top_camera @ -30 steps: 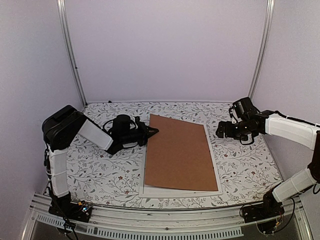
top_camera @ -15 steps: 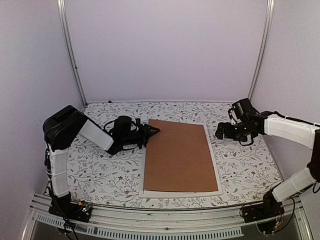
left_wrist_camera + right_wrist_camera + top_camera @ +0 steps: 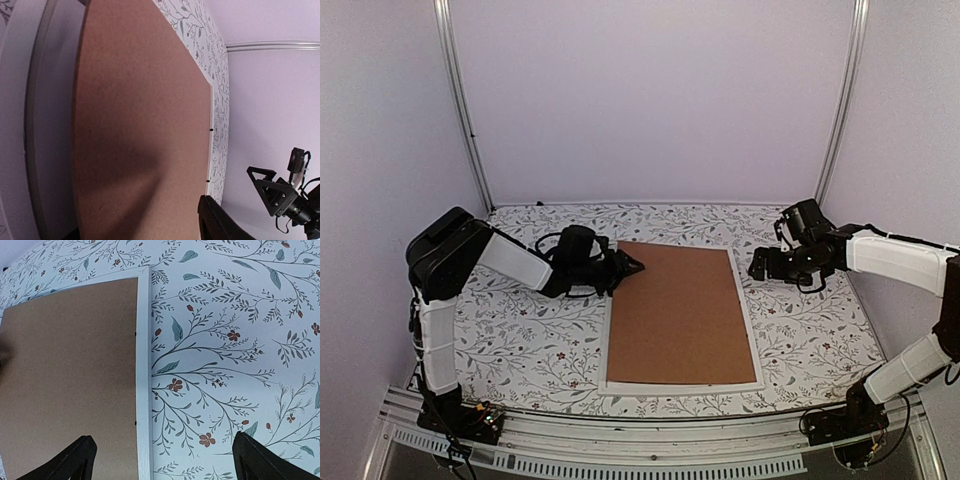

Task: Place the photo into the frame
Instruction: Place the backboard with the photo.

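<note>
The photo is not showing; I judge it is lying beneath the brown board [image 3: 680, 310], which is resting inside the frame [image 3: 680, 388] on the table [image 3: 520, 350]. My left tool [image 3: 632, 268] is sitting at the board's far-left corner; it is opening, not gripping. My right tool [image 3: 760, 268] is hovering wide open, empty. Risk: a snagging finger dragging the board askew and shifting the photo.

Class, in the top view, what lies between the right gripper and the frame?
Only bare floral tablecloth lies between the right gripper and the frame; the top view shows this.
</note>
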Robot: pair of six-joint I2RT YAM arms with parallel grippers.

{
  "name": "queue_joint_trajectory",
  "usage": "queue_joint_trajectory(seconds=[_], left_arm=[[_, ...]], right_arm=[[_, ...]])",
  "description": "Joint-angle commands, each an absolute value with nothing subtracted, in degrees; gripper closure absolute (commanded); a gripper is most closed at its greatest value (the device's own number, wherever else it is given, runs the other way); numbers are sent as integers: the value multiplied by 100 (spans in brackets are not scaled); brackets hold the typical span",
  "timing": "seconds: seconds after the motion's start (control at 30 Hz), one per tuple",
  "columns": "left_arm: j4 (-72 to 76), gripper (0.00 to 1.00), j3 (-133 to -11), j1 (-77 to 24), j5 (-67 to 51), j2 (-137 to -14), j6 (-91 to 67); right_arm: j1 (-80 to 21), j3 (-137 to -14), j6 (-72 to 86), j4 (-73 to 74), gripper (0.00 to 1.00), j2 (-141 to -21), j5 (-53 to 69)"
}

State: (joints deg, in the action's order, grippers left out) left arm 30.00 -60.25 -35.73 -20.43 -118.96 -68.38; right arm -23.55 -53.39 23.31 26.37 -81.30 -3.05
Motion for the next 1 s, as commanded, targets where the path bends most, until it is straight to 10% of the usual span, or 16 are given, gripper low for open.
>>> queue_joint_trajectory(seconds=[0.0,0.97], left_arm=[[2349,43,-6207,-3665,-1922,-11656,-6390],[956,41,-6719,-3705,-1357,-11362,-5369]], right_arm=[[-2322,-5239,2356,2462,1,-8198,-237],[-2327,-5123,2385,2384,1,-8208,-215]])
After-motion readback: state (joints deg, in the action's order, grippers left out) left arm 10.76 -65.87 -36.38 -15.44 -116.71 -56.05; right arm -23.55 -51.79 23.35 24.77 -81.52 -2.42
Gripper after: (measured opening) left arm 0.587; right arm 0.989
